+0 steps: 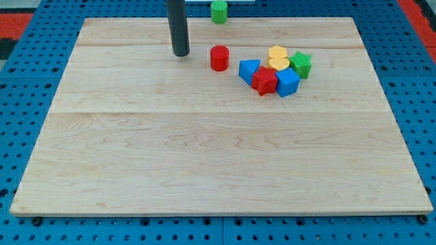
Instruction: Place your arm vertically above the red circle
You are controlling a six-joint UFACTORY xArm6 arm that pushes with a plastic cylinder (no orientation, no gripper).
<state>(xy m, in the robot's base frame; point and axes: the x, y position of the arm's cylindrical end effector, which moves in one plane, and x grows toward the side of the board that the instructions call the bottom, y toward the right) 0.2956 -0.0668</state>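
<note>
My tip (180, 54) sits on the wooden board (204, 170) near the view's top, just to the view's left of the red circle (219, 58), close but apart from it, a sliver of bare wood showing between them. There is no pincer on this rod at all, so nothing opens, nothing closes, and nothing is held; it is a plain dark shaft ending on the table. The red circle stands upright, by itself, in the upper middle of the board, and to its right comes the cluster: a blue block (249, 70), a red block (264, 80) of jagged shape, another blue block (288, 82), two yellow blocks (277, 57) stacked close in view, and a green star-like block (300, 64). One more green block (219, 11) sits beyond the board's top edge. Now the step, as I read it, asks for position beyond the circle toward the view's top, not contact. So I judge the good line is to travel up first, then slide right until centred over the circle. Going straight right would nudge it toward the blue block. Slow, clean, and keep clear of that far green block too.
</note>
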